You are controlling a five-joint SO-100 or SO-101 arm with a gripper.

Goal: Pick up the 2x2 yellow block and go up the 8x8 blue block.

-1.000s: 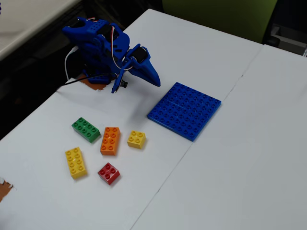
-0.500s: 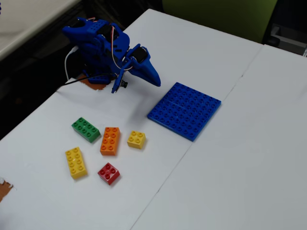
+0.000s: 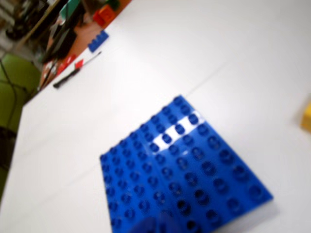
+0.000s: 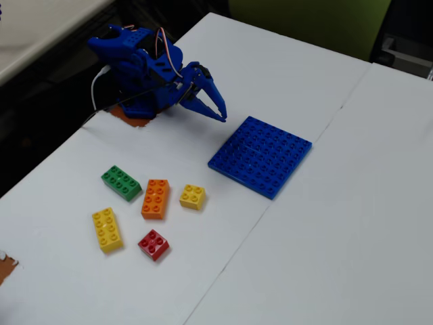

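The 2x2 yellow block (image 4: 193, 196) lies on the white table, left of the 8x8 blue block (image 4: 261, 155), which lies flat. My blue gripper (image 4: 222, 116) hangs folded near the arm's base, just above the plate's far left corner. Its jaws look shut and empty. In the wrist view the blue plate (image 3: 184, 170) fills the lower middle, and a dark blue blur at the bottom edge is part of my gripper (image 3: 155, 227). A bit of a yellow brick (image 3: 306, 117) shows at the right edge; I cannot tell which one.
Next to the small yellow block lie an orange brick (image 4: 155, 198), a green brick (image 4: 121, 183), a long yellow brick (image 4: 107, 229) and a red brick (image 4: 153, 244). A seam (image 4: 284, 196) runs between two table tops. The arm's base (image 4: 135, 74) stands at the table's far left edge.
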